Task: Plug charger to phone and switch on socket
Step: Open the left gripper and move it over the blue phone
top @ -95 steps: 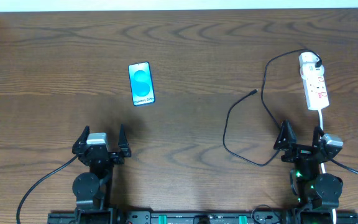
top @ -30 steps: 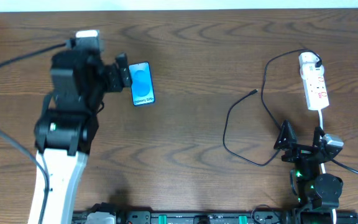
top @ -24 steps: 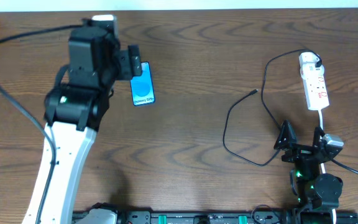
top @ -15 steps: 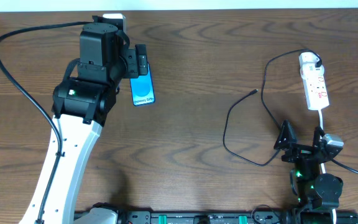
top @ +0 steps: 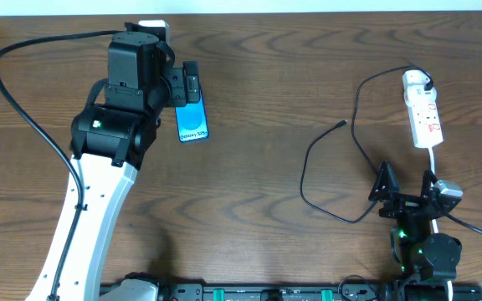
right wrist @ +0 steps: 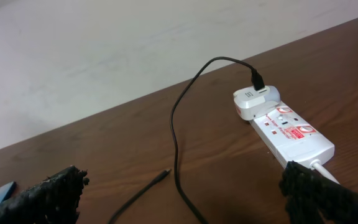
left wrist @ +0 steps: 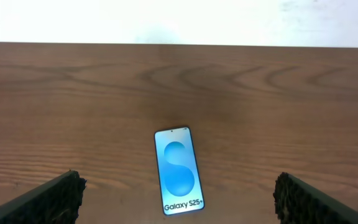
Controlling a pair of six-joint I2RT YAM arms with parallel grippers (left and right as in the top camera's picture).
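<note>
The phone (top: 192,120) lies face up on the dark wooden table, its blue screen lit. My left gripper (left wrist: 179,184) hovers open above it, the phone (left wrist: 178,171) showing between and beyond the two fingers; one finger (top: 190,85) overlaps the phone's far end in the overhead view. The charger's black cable (top: 356,109) loops from a white plug (top: 417,81) in the socket (top: 426,119), and its connector tip (top: 342,124) lies loose on the table. My right gripper (top: 405,186) rests open near the front edge, facing the socket (right wrist: 284,128) and connector tip (right wrist: 165,172).
The socket's white cord (top: 434,157) runs toward my right arm. The left arm's black cable (top: 19,109) arcs over the table's left side. The table's back edge (top: 308,12) meets a white wall.
My left arm swung right and forward until its gripper came over the phone, then held still. The right arm, charger and socket have not moved.
</note>
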